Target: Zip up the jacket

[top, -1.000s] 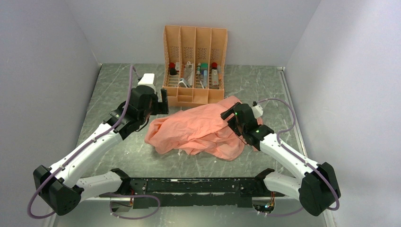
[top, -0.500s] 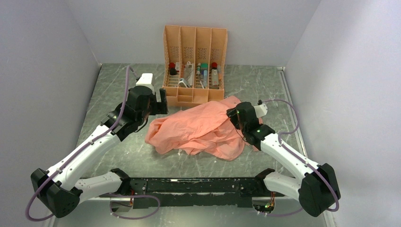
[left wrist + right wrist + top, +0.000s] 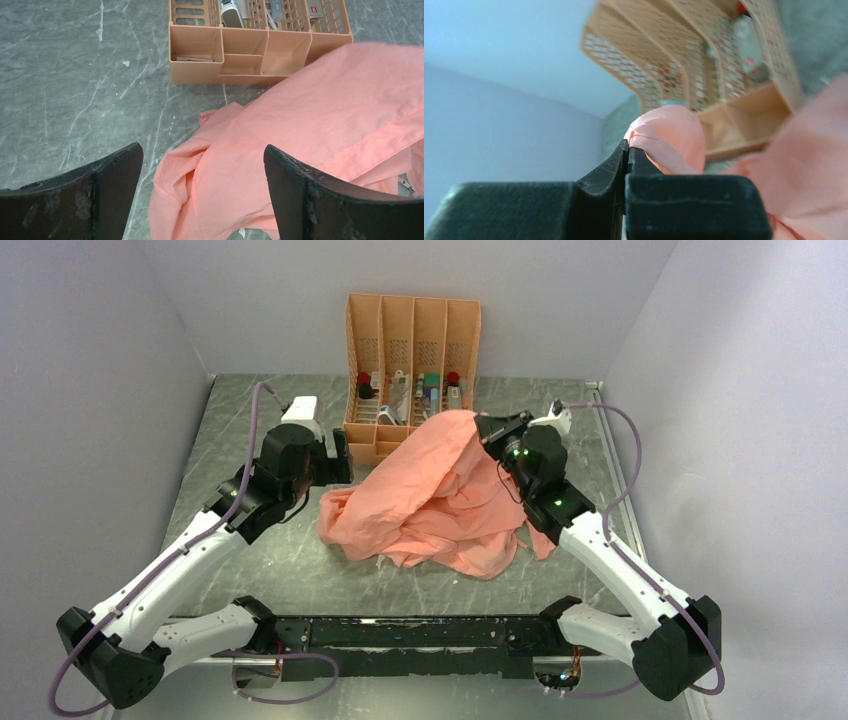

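The salmon-pink jacket (image 3: 430,495) lies crumpled mid-table, with one part pulled up into a peak at its far right. My right gripper (image 3: 483,430) is shut on that peak, a fold of fabric pinched between its fingertips (image 3: 628,145), and the jacket (image 3: 674,135) hangs from them above the table. My left gripper (image 3: 345,455) stands open above the jacket's left edge, holding nothing. In the left wrist view the jacket (image 3: 310,125) spreads between and beyond the wide fingers (image 3: 202,150). A short stretch of grey zipper (image 3: 406,183) shows at the lower right.
The orange four-slot rack (image 3: 412,340) stands at the back just behind the jacket, with small items in its slots; its front compartments (image 3: 240,65) lie close ahead of my left gripper. Grey walls close in both sides and the back.
My right gripper has shut on the jacket and lifted that part up and toward the rack, stretching the fabric into a peak. The left arm has edged slightly up and to the left, still open.
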Robot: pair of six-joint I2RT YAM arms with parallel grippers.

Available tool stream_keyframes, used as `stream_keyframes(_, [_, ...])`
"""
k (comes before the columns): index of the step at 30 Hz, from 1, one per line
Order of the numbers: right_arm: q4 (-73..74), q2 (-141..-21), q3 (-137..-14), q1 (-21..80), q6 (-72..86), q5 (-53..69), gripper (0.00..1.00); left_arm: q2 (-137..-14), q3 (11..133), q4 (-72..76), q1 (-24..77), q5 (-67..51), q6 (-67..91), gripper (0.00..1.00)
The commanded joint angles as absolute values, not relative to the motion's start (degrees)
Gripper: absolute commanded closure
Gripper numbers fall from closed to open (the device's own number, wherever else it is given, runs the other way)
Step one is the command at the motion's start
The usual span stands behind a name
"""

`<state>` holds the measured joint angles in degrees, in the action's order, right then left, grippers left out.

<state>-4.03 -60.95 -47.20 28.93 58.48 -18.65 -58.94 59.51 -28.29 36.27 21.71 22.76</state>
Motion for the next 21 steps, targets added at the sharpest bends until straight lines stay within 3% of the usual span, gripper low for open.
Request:
stream_keyframes(1, [-14.8,-60.8,-52.9,29.0,50.1,-11.8,1.0,-57.2,60.8,-29.9,36.5,20.4,23.2,0.05])
stream_keyframes(11, [-17.9,-66.3,-71.9,30.8,35.7,-0.6,1.0,-54.7,64.4,-32.1,36.5,17.2,22.6,0.05])
stream_keyframes(21, [-13.3,-74.4,-100.4,32.7,23.4,7.9,1.0,-52.6,70.6,-33.0,36.4,16.5,20.1,0.05])
